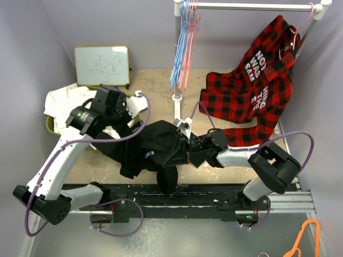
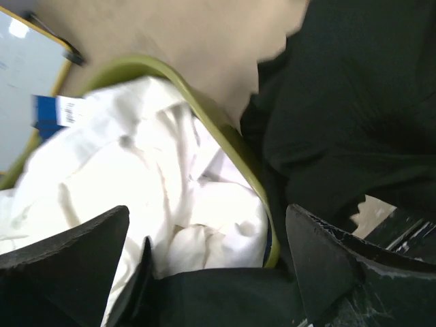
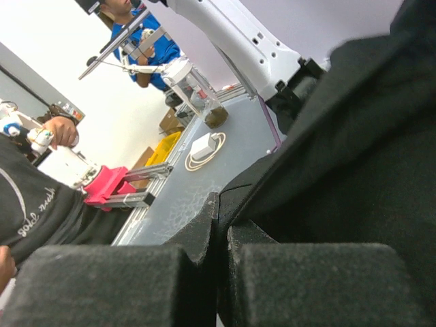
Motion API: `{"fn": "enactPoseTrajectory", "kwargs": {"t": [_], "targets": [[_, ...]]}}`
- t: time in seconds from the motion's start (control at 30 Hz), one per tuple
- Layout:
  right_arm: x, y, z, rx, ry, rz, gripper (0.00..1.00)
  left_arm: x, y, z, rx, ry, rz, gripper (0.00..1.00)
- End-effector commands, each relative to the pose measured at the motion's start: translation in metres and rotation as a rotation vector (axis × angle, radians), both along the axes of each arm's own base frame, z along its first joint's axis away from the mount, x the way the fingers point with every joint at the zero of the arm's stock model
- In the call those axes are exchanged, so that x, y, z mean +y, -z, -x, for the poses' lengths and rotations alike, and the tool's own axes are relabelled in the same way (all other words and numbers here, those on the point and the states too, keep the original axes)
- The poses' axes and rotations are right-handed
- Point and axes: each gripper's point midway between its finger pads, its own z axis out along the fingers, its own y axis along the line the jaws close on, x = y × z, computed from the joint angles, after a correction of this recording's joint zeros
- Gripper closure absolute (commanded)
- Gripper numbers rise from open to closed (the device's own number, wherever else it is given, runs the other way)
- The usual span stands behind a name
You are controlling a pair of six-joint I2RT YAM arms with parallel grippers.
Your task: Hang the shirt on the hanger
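Top external: shirt [image 1: 155,147] bunched on table [image 1: 151,80].
Left jaws: wide apart above white garment [image 2: 136,170].
Right jaws: clenched on shirt.

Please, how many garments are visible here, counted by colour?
black shirt: 1
red-and-black plaid shirt: 1
white garment: 1
Total: 3
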Motion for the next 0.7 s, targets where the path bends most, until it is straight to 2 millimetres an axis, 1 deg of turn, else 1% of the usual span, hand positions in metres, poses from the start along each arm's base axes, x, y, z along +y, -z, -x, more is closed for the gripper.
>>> {"fn": "enactPoseTrajectory", "kwargs": {"t": [0.0,0.03,0.07,0.1,0.13,0.17,0.23,0.27,0.3,0.37,0.4,0.43,0.47,0.5,0.57,0.6,0.63,0.67], "targets": [[-0.027,-0.027,0.019,-0.177,-0.002,-0.189,1.00,-0.011,-0.084,0.041,-0.062,0.085,0.236,0.01],[-0.029,-0.026,0.015,-0.167,0.034,-0.196,1.00,-0.021,-0.089,0.058,-0.031,0.167,0.276,0.01],[-0.030,-0.027,0.009,-0.158,0.075,-0.204,1.00,-0.027,-0.091,0.073,0.008,0.228,0.303,0.01],[-0.032,-0.028,0.000,-0.142,0.135,-0.215,1.00,-0.031,-0.086,0.082,0.055,0.270,0.311,0.01],[-0.036,-0.029,-0.013,-0.117,0.207,-0.225,1.00,-0.031,-0.077,0.086,0.099,0.285,0.300,0.01],[-0.042,-0.031,-0.029,-0.081,0.289,-0.234,1.00,-0.029,-0.066,0.083,0.128,0.269,0.275,0.01],[-0.059,-0.034,-0.066,0.029,0.465,-0.253,1.00,-0.019,-0.047,0.072,0.148,0.206,0.212,0.02],[-0.070,-0.035,-0.083,0.088,0.546,-0.264,1.00,-0.019,-0.044,0.074,0.160,0.215,0.206,0.04],[-0.080,-0.035,-0.099,0.145,0.615,-0.274,1.00,-0.024,-0.046,0.084,0.178,0.276,0.225,0.08],[-0.093,-0.034,-0.121,0.221,0.691,-0.289,1.00,-0.041,-0.052,0.122,0.282,0.447,0.313,0.16],[-0.095,-0.034,-0.126,0.237,0.701,-0.288,1.00,-0.047,-0.051,0.132,0.314,0.491,0.343,0.23],[-0.096,-0.034,-0.130,0.241,0.700,-0.288,1.00,-0.052,-0.040,0.139,0.364,0.520,0.341,0.30],[-0.094,-0.034,-0.131,0.236,0.689,-0.282,1.00,-0.054,-0.025,0.142,0.412,0.533,0.311,0.32],[-0.092,-0.035,-0.131,0.230,0.674,-0.277,1.00,-0.055,-0.006,0.136,0.449,0.499,0.262,0.31],[-0.089,-0.034,-0.130,0.226,0.647,-0.265,1.00,-0.059,0.028,0.120,0.470,0.435,0.148,0.14],[-0.088,-0.033,-0.130,0.221,0.641,-0.260,1.00,-0.061,0.041,0.115,0.469,0.420,0.097,0.06],[-0.087,-0.032,-0.129,0.220,0.634,-0.253,1.00,-0.065,0.050,0.108,0.446,0.411,0.063,0.02],[-0.087,-0.029,-0.128,0.224,0.630,-0.245,1.00,-0.071,0.055,0.097,0.402,0.404,0.050,0.01]]}}
